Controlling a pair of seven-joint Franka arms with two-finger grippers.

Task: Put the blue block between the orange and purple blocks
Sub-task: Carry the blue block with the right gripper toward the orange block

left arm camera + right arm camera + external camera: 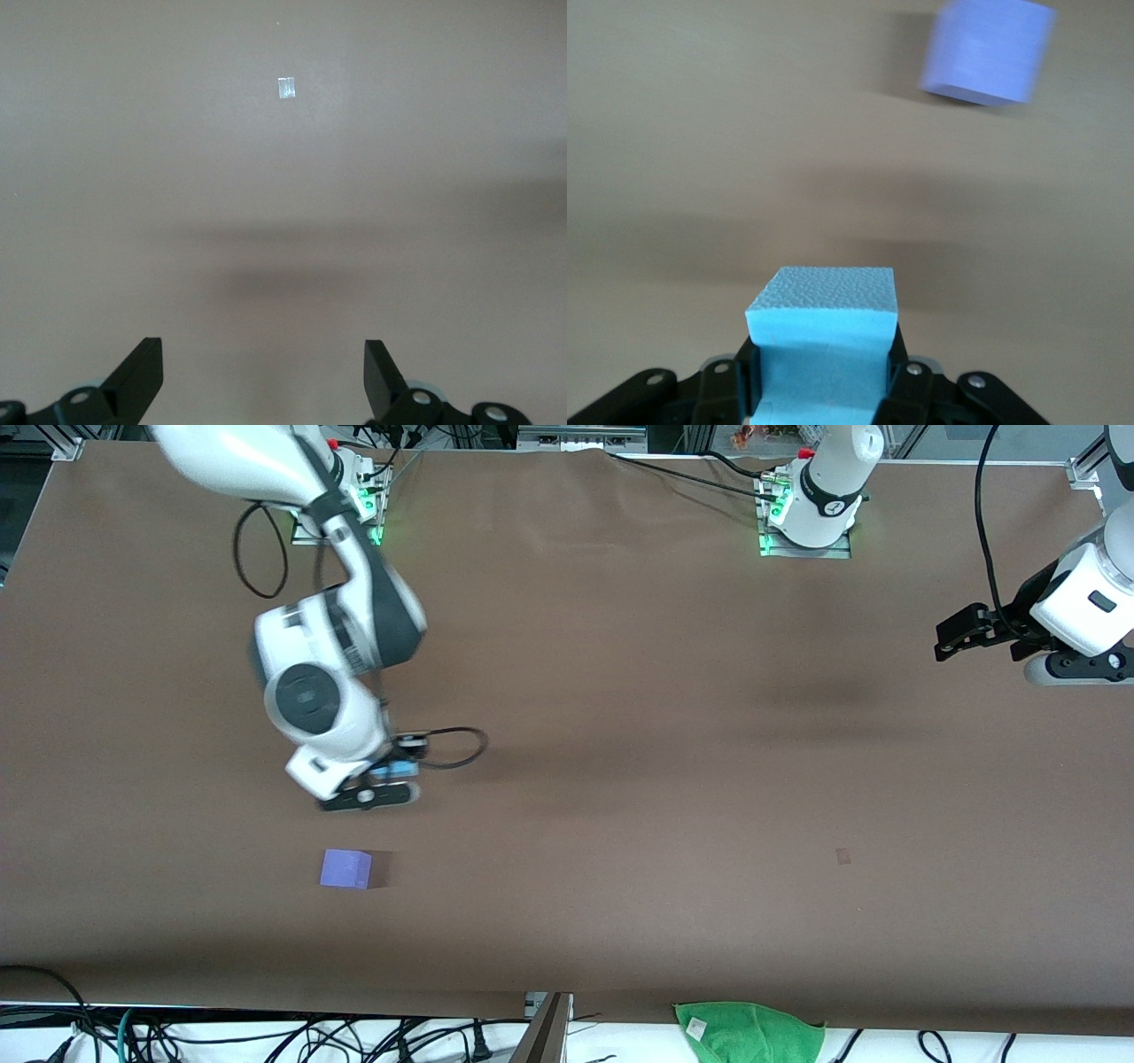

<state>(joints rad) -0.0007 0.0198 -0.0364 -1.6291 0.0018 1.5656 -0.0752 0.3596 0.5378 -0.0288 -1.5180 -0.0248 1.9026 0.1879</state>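
Note:
My right gripper (383, 778) is shut on the blue block (397, 768) and holds it above the table, over a spot farther from the front camera than the purple block (346, 868). In the right wrist view the blue block (824, 341) sits clamped between the fingers, and the purple block (988, 51) lies on the table ahead. The orange block is out of view. My left gripper (955, 636) is open and empty, and it waits above the left arm's end of the table; it also shows in the left wrist view (263, 376).
A green cloth (750, 1031) lies at the table's front edge. A small pale mark (286, 88) is on the brown table under the left gripper. Cables hang below the front edge.

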